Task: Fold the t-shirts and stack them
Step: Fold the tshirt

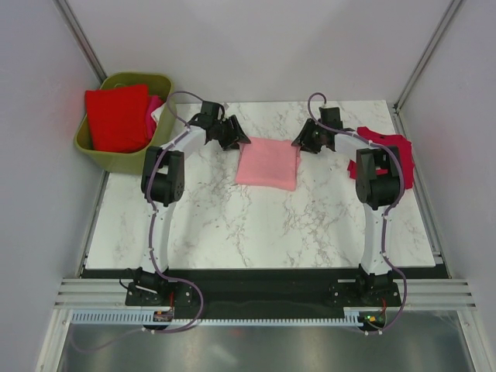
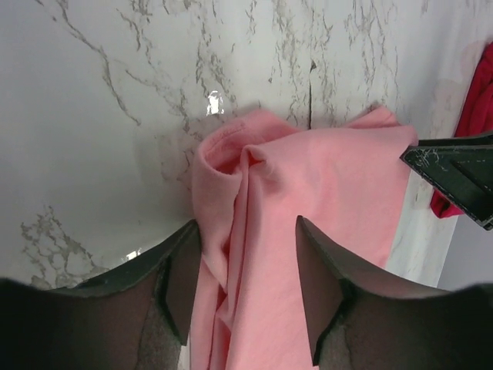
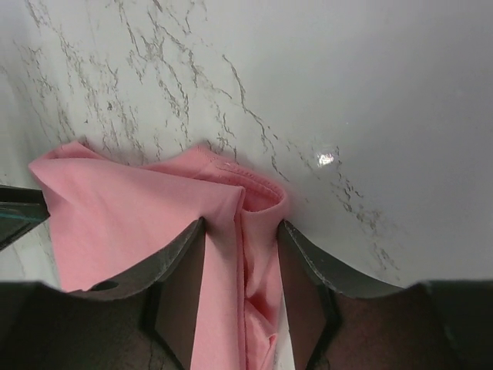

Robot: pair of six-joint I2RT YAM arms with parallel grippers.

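Trouble is being invited at several spots. At the far left, a bright red shirt [image 1: 116, 116] is being carried in the olive basket [image 1: 116, 161] with a hot pink one [image 1: 155, 107] beside it. Neither is being touched, so nothing there is being endangered yet.

Next, the left hand [image 1: 237, 141] is being held at the far left corner of the light pink shirt [image 1: 267, 164], which is lying folded in the middle of the tabletop [image 1: 232, 225]. Its fingers [image 2: 181, 285] are being kept spread, and a raised ridge of hem is being straddled rather than squeezed. Should a grip be taken from this pose, several layers are probably being caught together, and the fold is then being pulled open on lifting.

At the far right corner, the right hand [image 1: 304, 142] is likewise being kept spread, its fingers [image 3: 181, 285] flanking a bunched edge. If one hand is being raised sooner or higher than the other, the cloth is being skewed and the neat rectangle is being lost.

Furthest right, the dark crimson shirt [image 1: 399, 147] is lying crumpled at the tabletop's edge, partly under the right arm. It is being put at risk of being snagged and swept off.
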